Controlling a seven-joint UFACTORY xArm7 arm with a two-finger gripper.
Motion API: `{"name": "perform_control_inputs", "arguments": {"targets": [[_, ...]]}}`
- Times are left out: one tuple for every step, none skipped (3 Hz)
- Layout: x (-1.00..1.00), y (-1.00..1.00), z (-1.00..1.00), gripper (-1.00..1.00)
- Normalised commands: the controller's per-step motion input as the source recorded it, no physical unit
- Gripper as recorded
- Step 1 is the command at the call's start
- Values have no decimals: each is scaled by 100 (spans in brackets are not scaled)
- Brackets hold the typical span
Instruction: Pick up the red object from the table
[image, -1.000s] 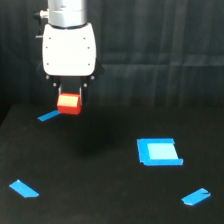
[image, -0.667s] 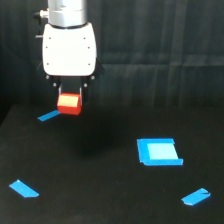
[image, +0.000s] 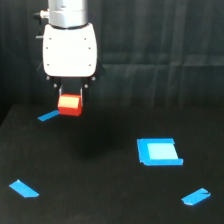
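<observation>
Red object, upper left of frame: small red-orange block, paler orange top face. Fingers closed on it, holding it clear of the black counter.

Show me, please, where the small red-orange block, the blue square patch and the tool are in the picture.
small red-orange block (image: 69, 105): exterior view, on its front face.
blue square patch (image: 158, 151): exterior view, on its pale centre.
tool (image: 71, 95): exterior view, midway between its fingertips, above the block.
</observation>
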Motion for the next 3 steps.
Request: {"name": "perform_control_inputs", "arguments": {"targets": [[1, -17, 9, -100], [4, -10, 4, -100], [-1, -7, 1, -99]]}}
